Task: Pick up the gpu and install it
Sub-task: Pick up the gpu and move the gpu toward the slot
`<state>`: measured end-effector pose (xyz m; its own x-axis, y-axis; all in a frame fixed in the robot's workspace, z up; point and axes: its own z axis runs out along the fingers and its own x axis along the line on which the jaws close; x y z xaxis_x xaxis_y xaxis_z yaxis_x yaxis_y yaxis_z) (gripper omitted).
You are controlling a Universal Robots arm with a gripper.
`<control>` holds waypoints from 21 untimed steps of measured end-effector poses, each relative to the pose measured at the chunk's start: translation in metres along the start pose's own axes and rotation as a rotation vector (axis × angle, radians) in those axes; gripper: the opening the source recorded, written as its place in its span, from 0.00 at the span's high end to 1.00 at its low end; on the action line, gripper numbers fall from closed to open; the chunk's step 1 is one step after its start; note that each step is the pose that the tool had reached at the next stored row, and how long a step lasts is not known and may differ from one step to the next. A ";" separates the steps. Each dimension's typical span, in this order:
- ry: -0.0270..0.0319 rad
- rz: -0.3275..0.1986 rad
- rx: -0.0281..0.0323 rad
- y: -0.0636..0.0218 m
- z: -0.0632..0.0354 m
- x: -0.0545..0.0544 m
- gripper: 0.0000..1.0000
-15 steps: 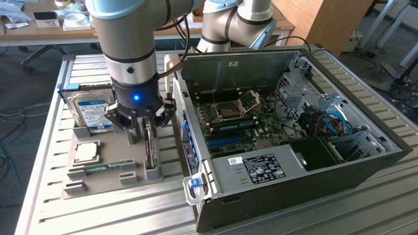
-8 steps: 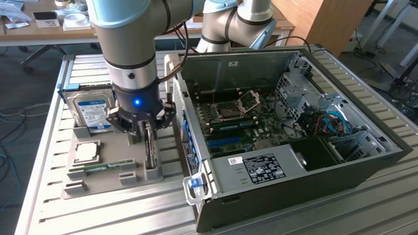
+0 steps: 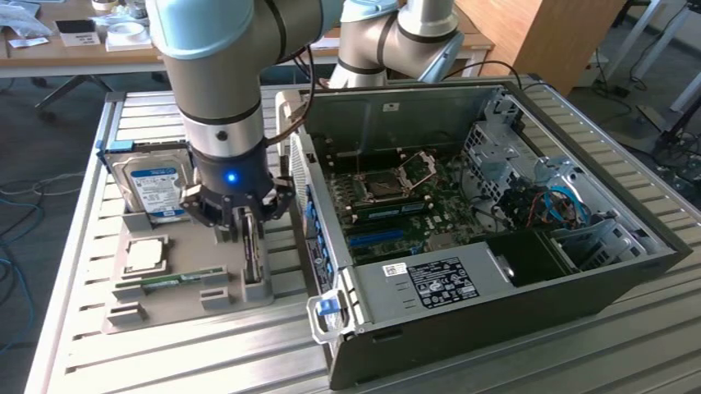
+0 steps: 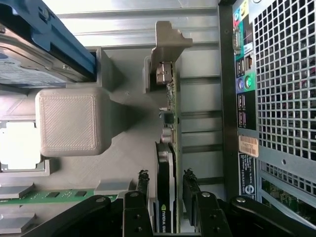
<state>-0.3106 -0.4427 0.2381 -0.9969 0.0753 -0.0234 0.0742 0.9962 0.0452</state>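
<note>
Slatted metal table (image 3: 164, 365), grey parts tray (image 3: 164, 310), open PC case (image 3: 438, 283) alongside.
Gripper (image 4: 166, 174) straddles the gpu (image 4: 165, 163) standing upright in the tray, jaws spread, not pinching it.

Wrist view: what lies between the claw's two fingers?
The gpu, standing edge-on, with a slim gap to both fingers; the wrist view shows it.

The hand (image 4: 166, 178) straddles the gpu (image 4: 172, 121), which stands edge-on in a grey holder (image 4: 69, 123). A finger (image 4: 142, 183) sits on either side, with a thin gap to the card. A drive (image 4: 34, 59) stands nearby, and the case (image 4: 281, 74) runs alongside the gpu.
</note>
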 end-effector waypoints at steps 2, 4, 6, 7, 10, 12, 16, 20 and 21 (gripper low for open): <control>0.0001 0.000 0.0001 0.0002 0.0020 0.000 0.58; 0.0003 0.000 0.0002 0.0003 0.0023 0.000 0.58; 0.0000 0.000 0.0000 0.0005 0.0031 -0.001 0.58; 0.0001 0.000 0.0001 0.0006 0.0035 -0.001 0.58; 0.0000 0.000 0.0001 0.0018 0.0054 -0.001 0.58; 0.0000 0.000 0.0000 0.0030 0.0065 -0.001 0.58; 0.0002 0.000 0.0002 0.0036 0.0070 -0.001 0.58; -0.0001 0.000 0.0000 0.0036 0.0071 0.001 0.58; 0.0001 0.000 0.0001 0.0034 0.0071 0.003 0.58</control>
<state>-0.3128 -0.4388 0.2311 -0.9969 0.0754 -0.0233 0.0743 0.9962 0.0451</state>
